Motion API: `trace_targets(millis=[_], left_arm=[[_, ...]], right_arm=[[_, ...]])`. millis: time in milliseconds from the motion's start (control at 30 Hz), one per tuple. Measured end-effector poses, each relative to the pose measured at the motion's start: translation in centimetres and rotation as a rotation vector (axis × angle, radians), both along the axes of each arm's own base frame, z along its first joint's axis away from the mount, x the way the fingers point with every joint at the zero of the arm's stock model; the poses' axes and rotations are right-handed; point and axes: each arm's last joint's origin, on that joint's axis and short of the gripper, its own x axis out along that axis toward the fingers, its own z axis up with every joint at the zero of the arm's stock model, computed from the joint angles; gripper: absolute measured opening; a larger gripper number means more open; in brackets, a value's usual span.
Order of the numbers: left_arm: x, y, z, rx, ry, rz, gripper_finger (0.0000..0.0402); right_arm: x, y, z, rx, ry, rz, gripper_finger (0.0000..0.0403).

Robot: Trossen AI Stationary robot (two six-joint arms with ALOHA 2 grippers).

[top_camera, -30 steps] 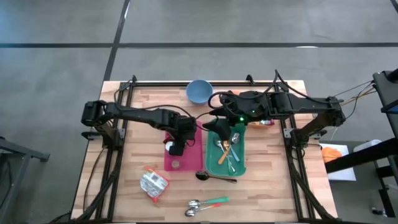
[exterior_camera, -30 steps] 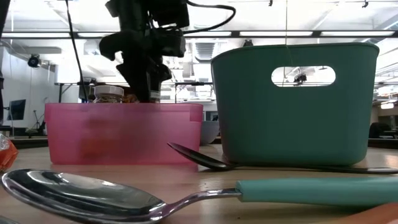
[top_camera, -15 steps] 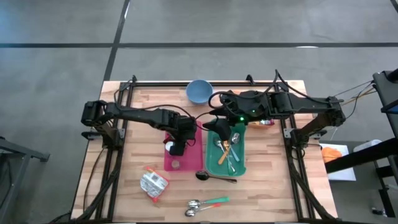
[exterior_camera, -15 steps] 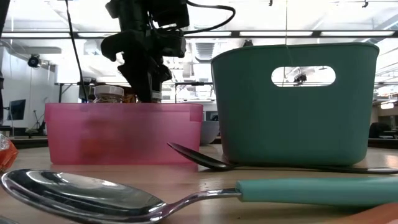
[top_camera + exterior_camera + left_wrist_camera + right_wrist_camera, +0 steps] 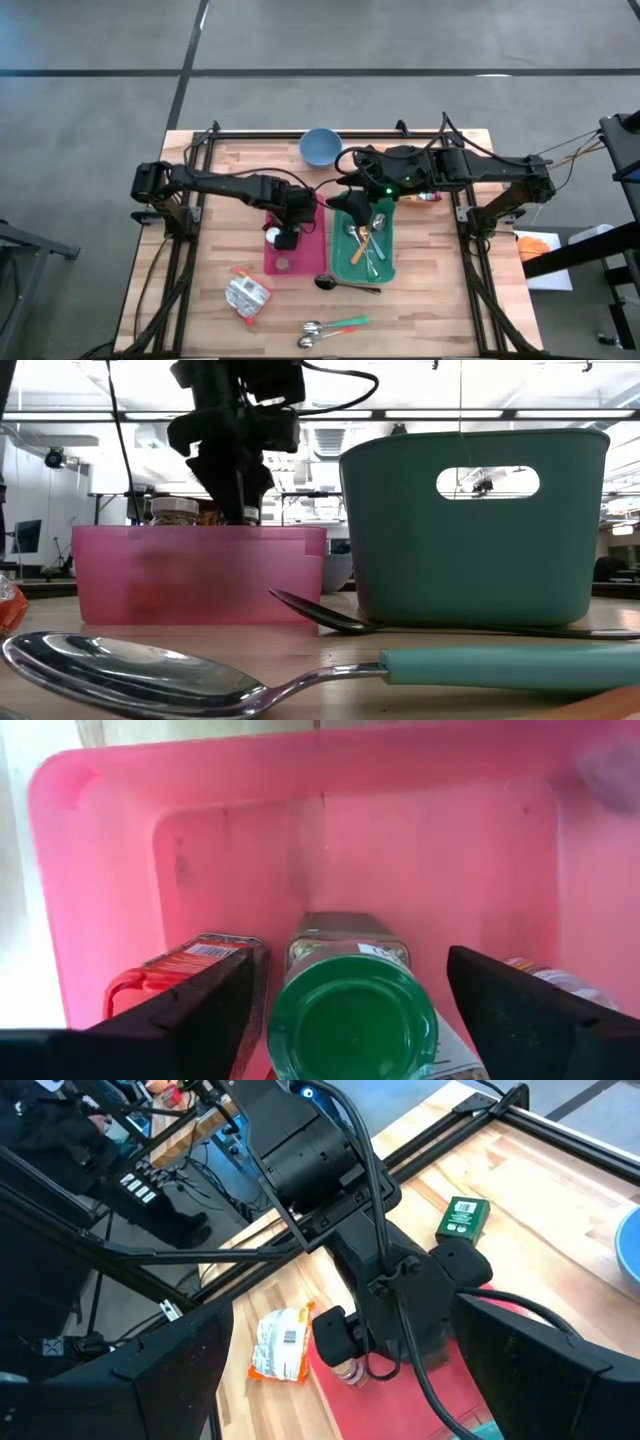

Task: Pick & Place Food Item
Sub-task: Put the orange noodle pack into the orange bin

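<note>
The left gripper (image 5: 350, 1010) hung directly over the pink bin (image 5: 110, 850), its two dark fingers (image 5: 190, 1010) spread apart with the green-lidded jar (image 5: 352, 1015) standing upright between them and clear of both. The jar sat inside the bin, just below the gripper, with a red-capped container (image 5: 175, 970) lying just beside one finger and a small jar (image 5: 545, 975) beside the other.

The jar looked like glass with a smooth screw lid, so it was probably stiff, fairly heavy for its size, slick on the sides and breakable if dropped. The sound place to take it seemed to be across the body just under the lid, where the shoulder would stop it sliding through the pads.

The right gripper (image 5: 345, 200) waited by the far left corner of the green bin (image 5: 385, 245), jaws wide and nothing between them.

Much stayed unclear. The jar's label and contents were cut off under the lid in the left wrist view, and in the low view the bin wall blurred everything inside to a smear. From above, the left gripper covered the jar almost wholly. Whether the jar rested flat on the bin floor could not be told
</note>
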Motion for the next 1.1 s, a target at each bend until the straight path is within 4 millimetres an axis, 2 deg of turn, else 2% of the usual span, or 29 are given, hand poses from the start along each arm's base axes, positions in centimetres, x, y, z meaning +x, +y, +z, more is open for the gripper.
trace_targets(millis=[300, 567, 767, 1000, 1100], left_arm=[[0.3, 0.0, 1.9, -0.001, 0.001, 0.002, 0.0341], [-0.8, 0.1, 6.4, 0.022, -0.063, 0.020, 0.0342], [-3.7, 1.4, 10.4, 0.115, -0.163, 0.184, 0.0342], [-8.1, 4.5, 13.5, 0.056, -0.237, 0.694, 0.0342], [-9.7, 4.5, 14.0, 0.014, -0.194, 0.662, 0.0342]], right_arm=[[0.0, 0.0, 0.0, 0.000, 0.000, 0.000, 0.0367], [0.0, 0.0, 0.0, 0.000, 0.001, 0.000, 0.0367], [0.0, 0.0, 0.0, 0.000, 0.001, 0.000, 0.0367], [0.0, 0.0, 0.0, 0.000, 0.000, 0.000, 0.0367], [0.0, 0.0, 0.0, 0.000, 0.000, 0.000, 0.0367]])
